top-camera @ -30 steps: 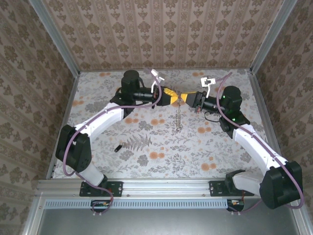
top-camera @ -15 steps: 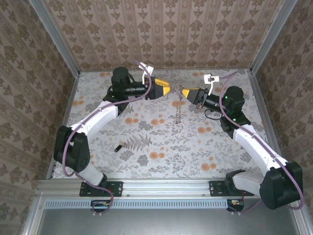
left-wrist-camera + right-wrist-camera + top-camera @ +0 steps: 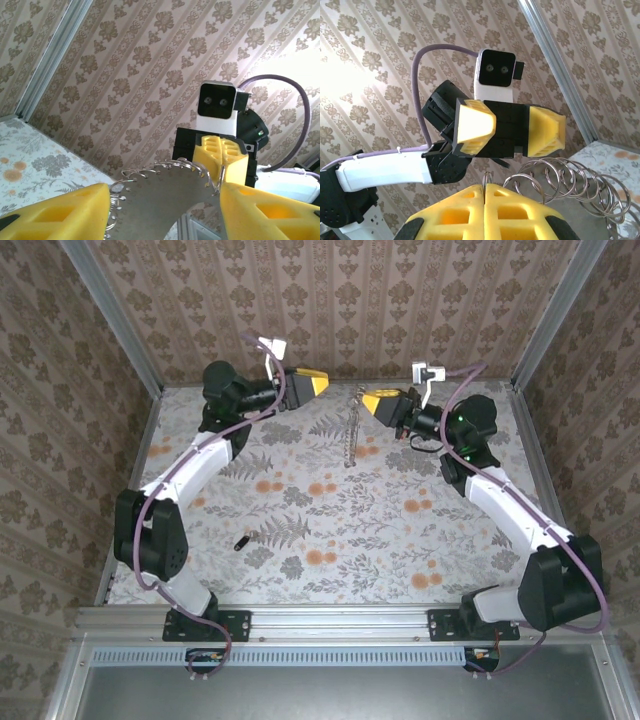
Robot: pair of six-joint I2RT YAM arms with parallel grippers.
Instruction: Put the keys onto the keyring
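The floral desk lies under both arms, and a wire-bound notepad hangs over its far half, its binding a thin dangling row of loops. A second ago the two arms met low over the desk's middle with the notepad held between them. Now both have lifted towards the back wall and drawn apart, so the notepad hangs higher and farther back than before.

The left arm has swung away to the left of the notepad. The left fingers, closed at the notepad a second ago, now stand well open with nothing held, apart from the notepad on their right. From the left wrist the notepad's ridged rim shows in the gap between the two yellow pads.

The right arm reaches in from the right of the notepad. The right fingers stay pressed fully together, pinching the top of the notepad, which now hangs from them alone. From the right wrist its wire loops fan out just to the right of the closed tips.

The key, small and dark, lies on the desk well nearer than the notepad and to its left, where it lay before.
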